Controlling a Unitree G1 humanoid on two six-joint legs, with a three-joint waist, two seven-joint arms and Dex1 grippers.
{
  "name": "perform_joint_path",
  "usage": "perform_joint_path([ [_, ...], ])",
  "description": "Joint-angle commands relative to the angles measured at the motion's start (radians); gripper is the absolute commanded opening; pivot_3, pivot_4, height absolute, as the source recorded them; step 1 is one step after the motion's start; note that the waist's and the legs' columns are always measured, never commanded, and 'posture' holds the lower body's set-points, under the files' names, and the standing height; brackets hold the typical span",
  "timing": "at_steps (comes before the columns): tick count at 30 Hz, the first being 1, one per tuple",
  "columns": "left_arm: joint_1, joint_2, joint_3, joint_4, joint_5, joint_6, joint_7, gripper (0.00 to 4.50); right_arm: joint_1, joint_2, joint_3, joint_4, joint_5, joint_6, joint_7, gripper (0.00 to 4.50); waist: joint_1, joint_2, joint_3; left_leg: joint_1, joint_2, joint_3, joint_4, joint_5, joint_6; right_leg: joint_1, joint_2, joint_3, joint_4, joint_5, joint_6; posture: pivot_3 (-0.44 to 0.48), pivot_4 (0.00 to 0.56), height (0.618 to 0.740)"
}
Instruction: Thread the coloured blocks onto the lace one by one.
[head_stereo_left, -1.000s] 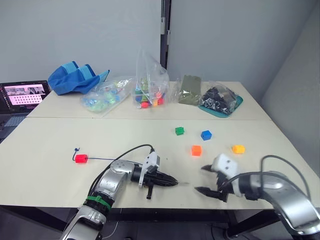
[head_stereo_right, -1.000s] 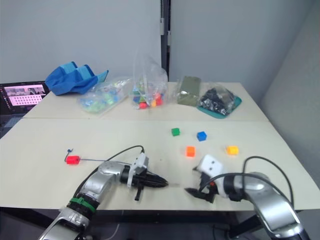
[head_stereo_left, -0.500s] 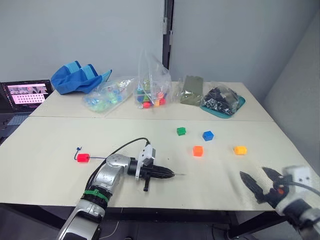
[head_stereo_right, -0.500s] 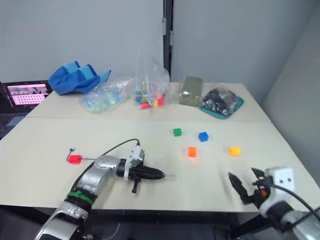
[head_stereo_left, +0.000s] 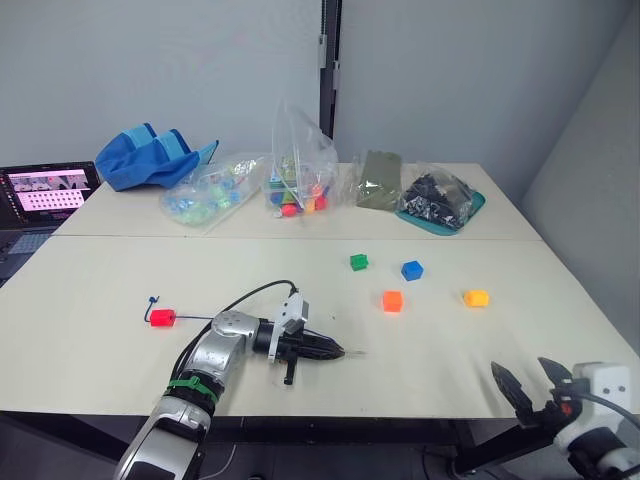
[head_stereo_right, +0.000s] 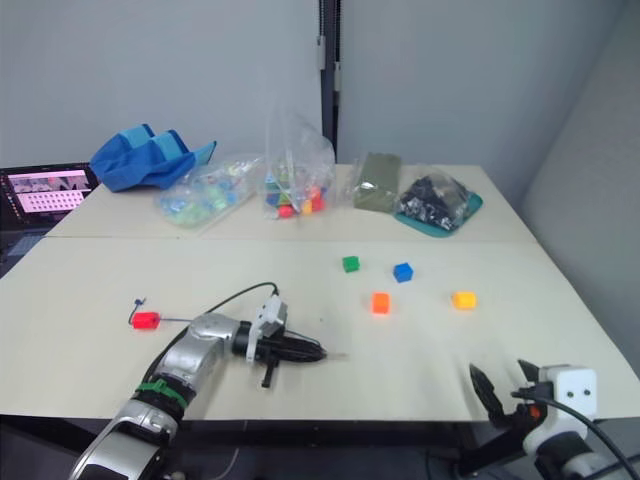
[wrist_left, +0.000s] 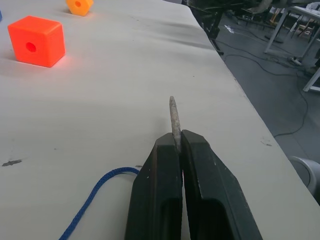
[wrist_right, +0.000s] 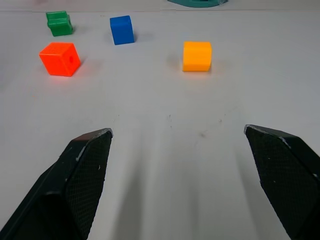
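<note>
4 small plastic cubes sit loose right of centre in the left eye view on the pale cream counter (head_stereo_left: 100, 290): a green cube (head_stereo_left: 359, 262), a blue cube (head_stereo_left: 412, 270), an orange-red cube (head_stereo_left: 392, 301) and a yellow-orange cube (head_stereo_left: 476, 298), all apart from one another. 1 red cube (head_stereo_left: 162, 318) lies at centre left, with the thin dark blue lace (wrist_left: 95, 200) running from it toward the left gripper (head_stereo_left: 338, 351), which lies low over the counter at lower centre. Its 2 black fingers (wrist_left: 160, 200) are pressed together on the lace's short stiff pale tip (wrist_left: 174, 117), which sticks out past them and points toward the bare counter, with the orange-red cube off to one side. The right gripper (head_stereo_left: 530, 380) hangs at the lower right corner, over the counter near its front edge, its fingers (wrist_right: 85, 170) spread wide apart and holding nothing. Along the upper part of the frame lie a crumpled blue cloth (head_stereo_left: 150, 155), clear plastic bags of mixed colourful pieces (head_stereo_left: 295, 165) and a teal tray (head_stereo_left: 470, 208) of dark parts.
</note>
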Motion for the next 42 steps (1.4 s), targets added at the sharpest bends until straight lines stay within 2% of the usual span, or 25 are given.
perform_joint_path([
  [1, 0.003, -0.009, 0.011, -0.046, -0.006, -0.009, 0.016, 0.0, -0.137, -0.078, 0.025, 0.107, -0.032, -0.007, -0.031, 4.46, -0.003, 0.0, 0.0, 0.0, 0.0, 0.0, 0.0, 0.0, 0.0, 0.0, 0.0, 0.0, 0.0, 0.0, 0.0, 0.0, 0.15, 0.74],
  [8, 0.036, -0.029, 0.012, -0.088, -0.003, 0.0, 0.072, 0.0, -0.559, -0.191, 0.141, 0.512, -0.103, -0.015, -0.054, 4.46, 0.0, 0.001, 0.0, 0.0, 0.0, 0.0, -0.001, 0.0, 0.001, 0.0, 0.0, 0.0, -0.001, 0.0, 0.0, 0.0, 0.15, 0.74],
  [11, 0.059, -0.024, 0.012, -0.116, 0.0, 0.007, 0.093, 0.0, -0.683, -0.219, 0.186, 0.677, -0.139, -0.036, -0.048, 4.46, 0.003, 0.001, 0.0, 0.0, -0.001, 0.0, -0.001, 0.0, 0.001, 0.0, -0.001, 0.0, -0.001, 0.0, 0.0, 0.0, 0.15, 0.74],
  [18, 0.101, 0.011, 0.017, -0.15, 0.012, 0.012, 0.127, 0.0, -0.788, -0.219, 0.253, 0.91, -0.198, -0.105, -0.047, 4.46, 0.002, 0.001, 0.0, 0.0, -0.001, 0.0, -0.001, 0.001, 0.001, 0.001, -0.001, 0.0, -0.001, 0.0, 0.001, 0.0, 0.15, 0.74],
  [21, 0.116, 0.023, 0.02, -0.172, 0.008, 0.021, 0.142, 0.0, -0.788, -0.197, 0.243, 0.937, -0.198, -0.133, -0.075, 3.65, -0.002, 0.001, 0.0, 0.0, -0.001, 0.0, -0.001, 0.001, 0.001, 0.001, -0.001, 0.0, -0.001, 0.0, 0.001, 0.0, 0.15, 0.74],
  [28, 0.13, 0.03, 0.007, -0.188, 0.009, 0.033, 0.147, 0.0, -0.738, -0.153, 0.231, 0.761, -0.157, -0.099, -0.105, 1.23, -0.004, 0.002, -0.001, 0.001, -0.001, 0.0, -0.001, 0.001, 0.001, 0.001, -0.001, 0.0, 0.0, 0.0, 0.001, 0.0, 0.15, 0.74],
  [32, 0.115, 0.025, 0.006, -0.177, 0.006, 0.036, 0.143, 0.0, -0.706, -0.128, 0.226, 0.58, -0.119, 0.011, -0.154, 1.21, -0.003, 0.002, -0.001, 0.001, -0.001, 0.0, -0.001, 0.001, 0.001, 0.001, -0.001, 0.0, 0.0, 0.0, 0.001, 0.0, 0.15, 0.74],
  [36, 0.087, 0.016, 0.0, -0.15, 0.009, 0.028, 0.129, 0.0, -0.639, -0.068, 0.237, 0.325, -0.078, 0.17, -0.253, 1.21, -0.001, 0.002, -0.001, 0.001, -0.001, 0.0, -0.001, 0.001, 0.001, 0.001, -0.001, 0.0, 0.0, 0.0, 0.001, 0.0, 0.15, 0.74],
  [42, 0.052, -0.005, 0.0, -0.109, 0.011, 0.011, 0.114, 0.0, -0.458, 0.134, 0.324, -0.027, -0.032, 0.394, -0.442, 1.21, 0.003, 0.002, -0.001, 0.0, -0.001, 0.0, -0.001, 0.001, 0.001, 0.0, -0.001, 0.0, 0.0, 0.0, 0.001, 0.0, 0.15, 0.74],
])
